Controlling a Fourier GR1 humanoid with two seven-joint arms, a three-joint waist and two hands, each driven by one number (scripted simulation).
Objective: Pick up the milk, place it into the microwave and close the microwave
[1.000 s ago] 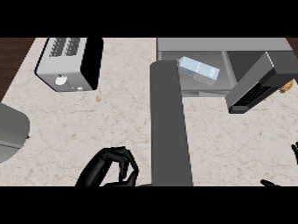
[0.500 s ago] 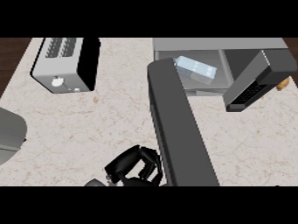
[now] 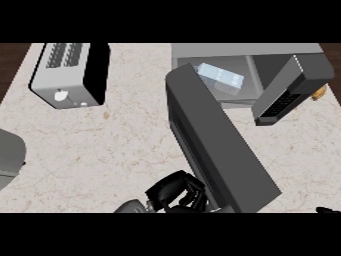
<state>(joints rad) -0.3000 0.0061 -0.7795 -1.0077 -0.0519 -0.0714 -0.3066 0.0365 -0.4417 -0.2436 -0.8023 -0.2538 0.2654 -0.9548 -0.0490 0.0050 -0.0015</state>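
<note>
The left hand (image 3: 176,193) is at the lower edge of the view, with its black fingers curled in and nothing held between them. It lies against the left face of the microwave door (image 3: 216,145), near the door's free end. Half a second ago the hand was a little more to the left, and the door pointed more straight down the view. Now the free end of the door has swung to the right, while its hinged end stays at the front left corner of the microwave (image 3: 236,52). I judge from this that the hand is pushing the door shut, and that the closing is started but far from finished, because the door is wide open and the cavity is in plain sight.

The milk (image 3: 220,77) is already inside the microwave, lying on its floor near the left wall, so the placing step looks done and only the door remains.

The grey left forearm hardly shows; the hand comes in low.

Of the right hand (image 3: 329,210) only small dark parts show at the right edge, less than one second ago, and I cannot tell its state.

The toaster (image 3: 69,72) stands well apart at the upper left.
</note>
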